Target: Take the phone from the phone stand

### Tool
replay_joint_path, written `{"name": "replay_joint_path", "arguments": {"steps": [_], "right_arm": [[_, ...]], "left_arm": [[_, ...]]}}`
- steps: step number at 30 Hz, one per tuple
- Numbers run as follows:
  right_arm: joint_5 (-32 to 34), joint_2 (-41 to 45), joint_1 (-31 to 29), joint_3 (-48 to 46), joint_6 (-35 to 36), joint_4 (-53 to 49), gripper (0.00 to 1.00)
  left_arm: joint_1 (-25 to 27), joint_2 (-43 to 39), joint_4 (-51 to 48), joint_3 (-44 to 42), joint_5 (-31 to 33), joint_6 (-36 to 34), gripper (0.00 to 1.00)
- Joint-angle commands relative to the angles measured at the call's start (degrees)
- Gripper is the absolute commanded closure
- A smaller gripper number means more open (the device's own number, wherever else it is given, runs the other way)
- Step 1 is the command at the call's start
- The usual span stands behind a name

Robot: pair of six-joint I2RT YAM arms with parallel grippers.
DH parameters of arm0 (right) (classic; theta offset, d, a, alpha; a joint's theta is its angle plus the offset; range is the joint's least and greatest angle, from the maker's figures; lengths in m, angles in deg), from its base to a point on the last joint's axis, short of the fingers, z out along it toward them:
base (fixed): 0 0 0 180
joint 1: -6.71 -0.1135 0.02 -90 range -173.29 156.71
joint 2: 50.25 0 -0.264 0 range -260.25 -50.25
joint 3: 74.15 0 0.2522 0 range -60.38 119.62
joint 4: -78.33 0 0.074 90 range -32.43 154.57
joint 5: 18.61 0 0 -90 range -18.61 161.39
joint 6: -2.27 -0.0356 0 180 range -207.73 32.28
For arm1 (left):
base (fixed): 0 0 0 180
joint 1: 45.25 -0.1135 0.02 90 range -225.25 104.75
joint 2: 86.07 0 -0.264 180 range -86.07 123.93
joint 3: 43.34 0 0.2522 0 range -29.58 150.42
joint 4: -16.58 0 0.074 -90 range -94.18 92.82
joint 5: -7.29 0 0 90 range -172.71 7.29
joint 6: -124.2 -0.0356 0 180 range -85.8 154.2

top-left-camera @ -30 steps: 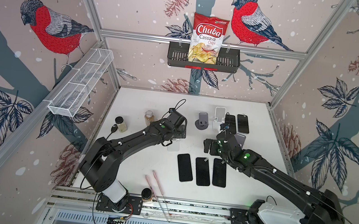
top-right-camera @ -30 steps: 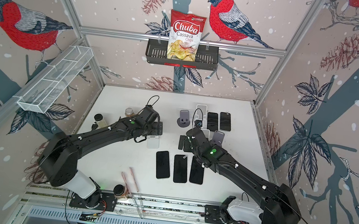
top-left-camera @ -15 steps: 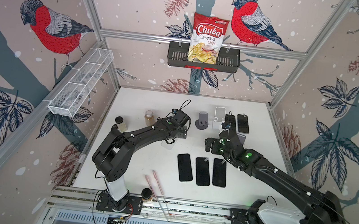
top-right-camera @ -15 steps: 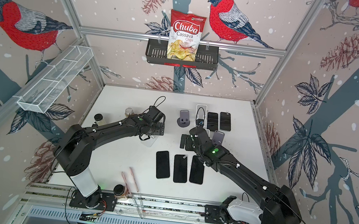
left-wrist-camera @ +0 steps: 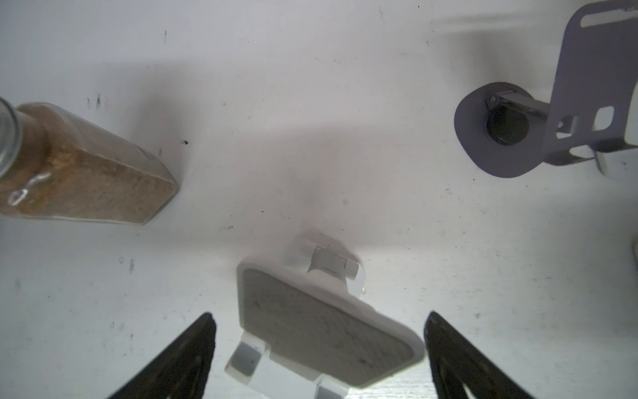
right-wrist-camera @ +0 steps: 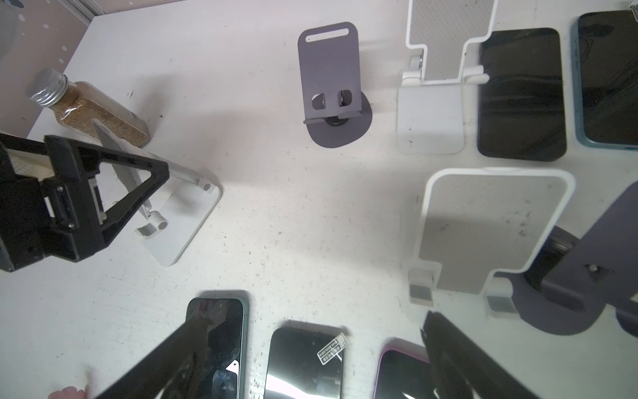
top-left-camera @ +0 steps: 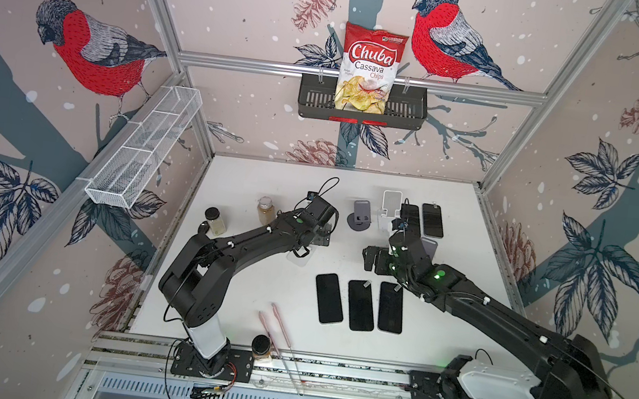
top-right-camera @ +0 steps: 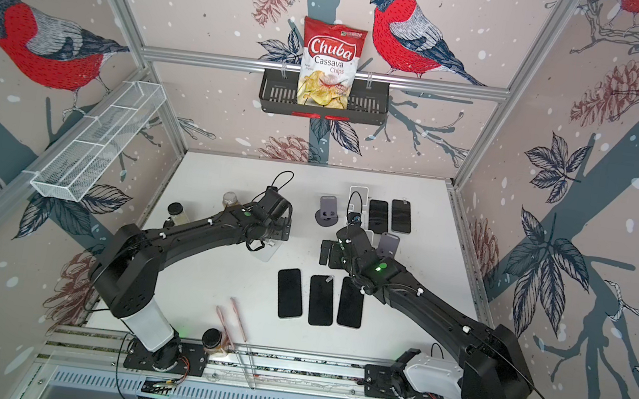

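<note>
left gripper (left-wrist-camera: 320, 316) open over an empty white stand (left-wrist-camera: 324, 331), right gripper (right-wrist-camera: 309, 317) open too; near phones (top-left-camera: 360, 304) look stiff and slick, i'd pinch long edges.

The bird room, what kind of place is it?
Likely a robot training booth: two arms on a rail, a table of phones and stands, bird wallpaper on metal framing.

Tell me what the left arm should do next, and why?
Probably close the left gripper on the white stand. Its jaws stand open on either side of it, the stand holds no phone, and the phones in view lie flat on the table.
</note>
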Motion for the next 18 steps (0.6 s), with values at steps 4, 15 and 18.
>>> {"name": "replay_joint_path", "arguments": {"steps": [4, 15, 18], "right_arm": [[-1.0, -0.4, -0.1, 0.3, 0.4, 1.4, 0.01], [-1.2, -2.5, -0.2, 1.9, 1.0, 0.8, 0.01], [-1.1, -2.8, -0.3, 2.3, 1.1, 0.6, 0.01]], "left_arm": [[-0.4, -4.0, 12.0, -6.0, -2.8, -12.4, 0.06], [-4.4, -5.5, 21.3, -10.9, -13.3, -20.6, 0.07], [-5.6, -6.1, 22.6, -11.9, -15.3, -21.4, 0.07]]}}
